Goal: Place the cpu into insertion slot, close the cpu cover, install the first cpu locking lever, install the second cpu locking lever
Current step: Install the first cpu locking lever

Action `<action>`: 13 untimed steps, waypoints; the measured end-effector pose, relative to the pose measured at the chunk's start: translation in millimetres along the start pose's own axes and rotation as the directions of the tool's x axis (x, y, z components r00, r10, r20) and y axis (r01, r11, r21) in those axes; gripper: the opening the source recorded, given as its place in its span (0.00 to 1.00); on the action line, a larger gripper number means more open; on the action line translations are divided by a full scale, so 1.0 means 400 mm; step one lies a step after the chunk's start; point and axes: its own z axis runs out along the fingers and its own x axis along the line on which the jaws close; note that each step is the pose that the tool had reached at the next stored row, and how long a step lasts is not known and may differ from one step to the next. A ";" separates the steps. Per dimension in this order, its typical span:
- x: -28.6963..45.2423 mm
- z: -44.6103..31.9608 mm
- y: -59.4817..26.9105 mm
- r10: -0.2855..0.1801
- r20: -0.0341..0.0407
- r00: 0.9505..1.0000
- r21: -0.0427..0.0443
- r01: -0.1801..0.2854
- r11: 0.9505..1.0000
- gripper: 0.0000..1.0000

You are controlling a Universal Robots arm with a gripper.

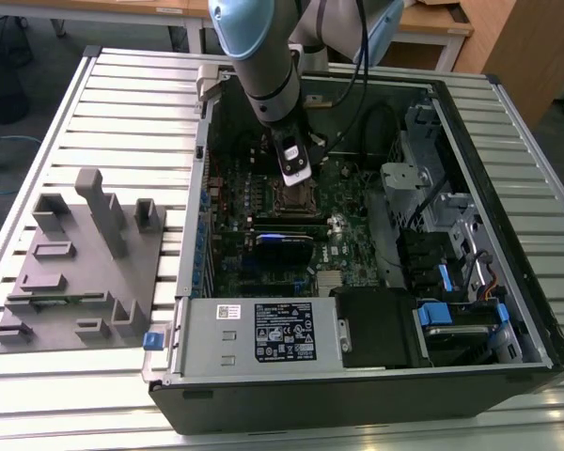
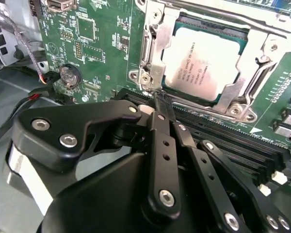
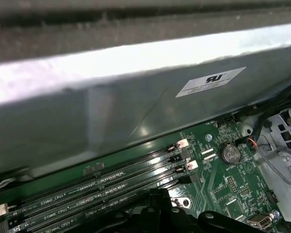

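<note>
**Exterior view, from its left to its right.** A grey moulded fixture (image 1: 80, 263) lies on the slatted tabletop (image 1: 122, 103). Beside it stands an open computer case (image 1: 357, 404). The arm (image 1: 263, 66) reaches down into the case, with its claw (image 1: 296, 174) just above the insertion slot (image 1: 296, 199) on the green motherboard (image 1: 352, 218).

**Second wrist view.** A round coin cell (image 2: 68, 75) sits on the board. The cpu (image 2: 203, 60) lies seated in the slot. The cpu cover (image 2: 157, 53) is folded down flat around it, and the chip's metal top shows through the window. The claw's black fingers (image 2: 161, 145) are closed, with their tips together at the cover's edge nearest the memory slots (image 2: 223, 141). Whether a lever is pinched between them cannot be told.
</note>
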 end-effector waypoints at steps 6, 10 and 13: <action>-0.007 -0.024 0.009 0.000 0.000 1.000 0.000 0.000 1.000 0.10; -0.015 -0.047 0.018 0.001 -0.002 1.000 0.001 -0.001 1.000 0.10; -0.015 -0.047 0.019 0.001 -0.003 1.000 0.001 -0.001 1.000 0.10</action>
